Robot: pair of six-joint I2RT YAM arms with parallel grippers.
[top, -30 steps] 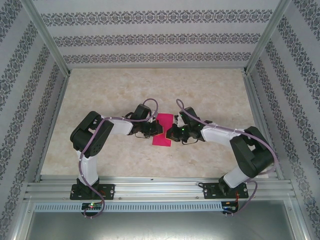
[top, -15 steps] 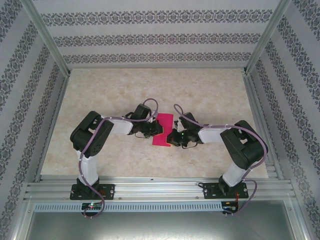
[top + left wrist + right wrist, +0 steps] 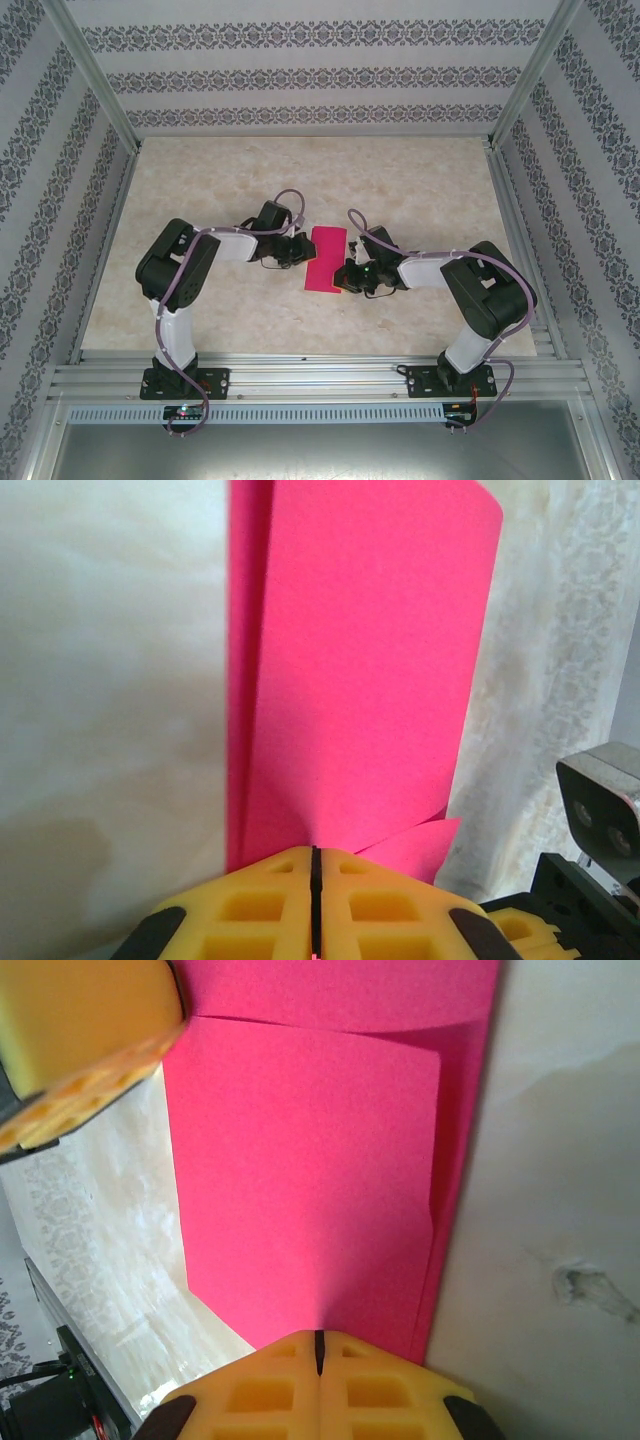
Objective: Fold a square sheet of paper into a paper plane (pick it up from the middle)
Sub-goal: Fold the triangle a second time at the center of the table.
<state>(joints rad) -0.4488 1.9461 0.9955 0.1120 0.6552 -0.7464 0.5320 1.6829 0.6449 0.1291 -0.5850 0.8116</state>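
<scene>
The magenta-pink sheet of paper [image 3: 325, 258] lies on the table between the arms, folded over into a tall rectangle of two layers. My left gripper [image 3: 300, 251] meets its left edge. In the left wrist view the upper layer [image 3: 360, 670] runs down into the closed slit of that gripper [image 3: 314, 852], and a lower corner [image 3: 425, 845] pokes out beside it. My right gripper [image 3: 340, 277] sits at the sheet's lower right edge. Its jaws [image 3: 320, 1338] are shut where the upper layer [image 3: 300, 1170] meets them, and the lower layer [image 3: 462, 1160] shows alongside. No paper plane shape is formed.
The beige marble tabletop [image 3: 420, 180] spreads around the paper, fenced by aluminium rails [image 3: 320, 378] and patterned walls. The left gripper's yellow finger [image 3: 85, 1045] crosses the right wrist view's top left corner. The right gripper's camera housing [image 3: 602, 800] is near the paper.
The left gripper has drawn back to the left, uncovering more of the paper's left side. The right arm's elbow swung inward earlier; its gripper has stayed at the paper's lower right edge.
</scene>
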